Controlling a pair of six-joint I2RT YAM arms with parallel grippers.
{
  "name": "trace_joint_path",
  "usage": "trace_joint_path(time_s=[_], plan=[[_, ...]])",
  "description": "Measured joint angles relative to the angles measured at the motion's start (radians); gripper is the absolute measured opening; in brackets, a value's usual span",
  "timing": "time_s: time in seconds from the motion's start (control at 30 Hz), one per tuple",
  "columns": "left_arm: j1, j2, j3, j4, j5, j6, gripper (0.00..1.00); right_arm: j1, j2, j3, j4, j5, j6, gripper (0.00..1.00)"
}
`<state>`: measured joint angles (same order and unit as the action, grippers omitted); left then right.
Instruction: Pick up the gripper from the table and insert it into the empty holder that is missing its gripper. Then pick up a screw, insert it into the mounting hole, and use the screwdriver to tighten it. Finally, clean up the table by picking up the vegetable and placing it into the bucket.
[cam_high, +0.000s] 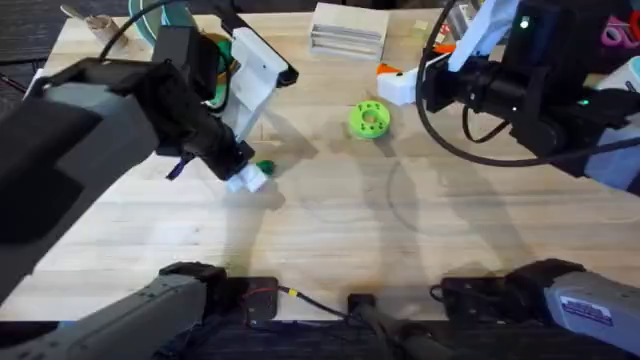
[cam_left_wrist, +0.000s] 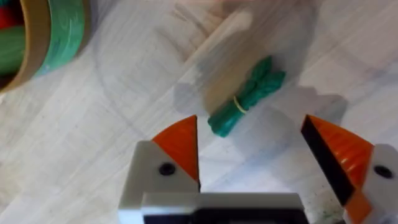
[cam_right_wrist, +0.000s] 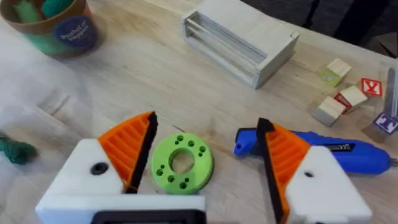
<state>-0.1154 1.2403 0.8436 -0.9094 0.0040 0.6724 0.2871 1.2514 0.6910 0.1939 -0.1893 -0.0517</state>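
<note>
- The left gripper is hanging just above the vegetable, fingers spread wide; it should be going straight down (slowly), then closing on the middle.
- The right gripper, well away from the vegetable, is waiting with fingers spread too, holding nothing.

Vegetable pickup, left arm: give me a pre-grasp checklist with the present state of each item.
1. Left gripper open: ok.
2. Vegetable free on the table, nothing on it: ok.
3. Vegetable between the fingers: not ok, it lies just ahead of the tips.
4. Bucket within view, upright: ok.
5. Room left in the bucket: cannot tell.
6. Right gripper away from the vegetable: ok, it hovers open by the green disc.
</note>
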Motion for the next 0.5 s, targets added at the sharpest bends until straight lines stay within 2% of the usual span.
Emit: trace_joint_path(time_s=[0.5], plan=[[0.0, 0.238, 0.0, 0.073, 0.0, 0.077, 0.993, 0.0, 0.0, 0.0, 0.0, 0.0, 0.0, 0.993]])
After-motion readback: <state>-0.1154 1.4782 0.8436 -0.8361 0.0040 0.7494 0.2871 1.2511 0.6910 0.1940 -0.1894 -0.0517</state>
